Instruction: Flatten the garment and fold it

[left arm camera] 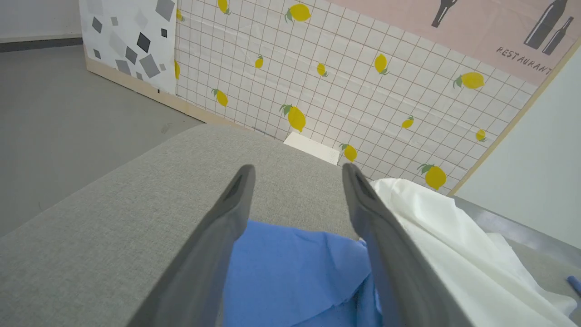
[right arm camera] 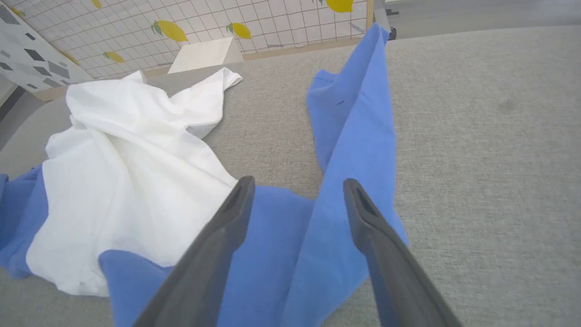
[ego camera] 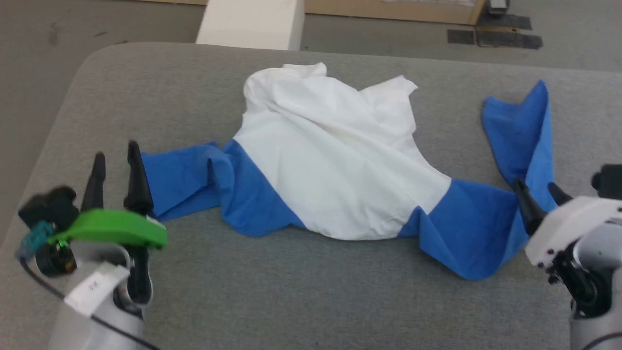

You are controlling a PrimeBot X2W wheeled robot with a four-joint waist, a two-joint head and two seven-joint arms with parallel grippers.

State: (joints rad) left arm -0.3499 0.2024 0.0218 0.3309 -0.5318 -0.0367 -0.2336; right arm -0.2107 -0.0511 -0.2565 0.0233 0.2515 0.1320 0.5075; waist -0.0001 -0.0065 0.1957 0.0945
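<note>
So, the garment (ego camera: 335, 165) was left crumpled across the grey pad (ego camera: 291, 301), with the white body bunched in the middle and a blue sleeve thrown out to each side.

What could've gone wrong, honestly:

- The left claw (ego camera: 115, 150) was spread wide just over the end of the left sleeve (ego camera: 180, 180), with nothing pinched. If it were shut there on the top layer alone, the sleeve would probably be dragged and the kink near the shoulder pulled tighter.
- The body was creased over on itself. If any fold were started before it was smoothed, those wrinkles would likely be locked in.
- The right sleeve (ego camera: 522, 126) was doubled up into a ridge. The right claw (ego camera: 534, 183) was gaping too, empty, over the blue where that sleeve meets the band. Both layers could easily be caught in one grab, so the sleeve might not be opened out at all.

Views:

- From the left wrist, the sleeve end was seen right between the fingers, plus a lemon-print wall (left arm camera: 340, 81) behind the pad.
- From the head, the whole spread and the box (ego camera: 252, 24) beyond it were taken in at once.
- From the right wrist, the ridge's height and the hem were made plain, while they looked flat from the head.
</note>
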